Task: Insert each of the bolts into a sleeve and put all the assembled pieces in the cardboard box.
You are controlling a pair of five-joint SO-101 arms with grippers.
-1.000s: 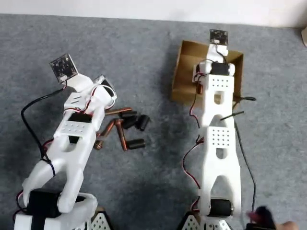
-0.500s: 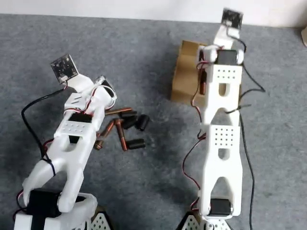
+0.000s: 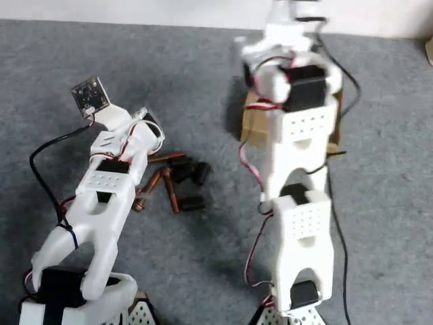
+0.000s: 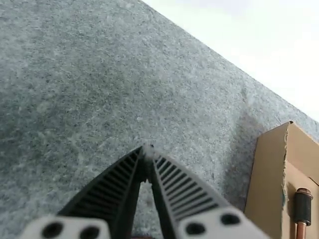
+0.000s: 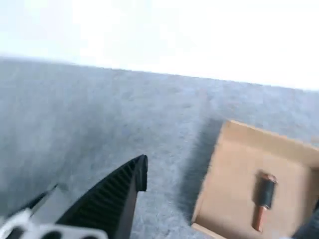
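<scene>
Currently the right gripper (image 5: 87, 185) hangs spread and empty over the grey mat beside the cardboard box (image 5: 234, 164), probably a post-release pose. The assembled piece (image 5: 263, 200) lies flat on the box floor, its long axis pointing away from the arm and the black sleeve at the far end. The left gripper (image 4: 147, 154) is pressed together on nothing, by the loose bolts and sleeves (image 3: 177, 177) at centre-left of the high view.

Robotics lab bench, or a hobby setup much like one: grey felt mat (image 3: 203, 271) against a plain white wall (image 3: 135, 8), two white plastic arms (image 3: 101, 196) trailing bare red wires (image 3: 252, 247), an exposed circuit board (image 3: 90, 96), loose bolts (image 3: 168, 193)
</scene>
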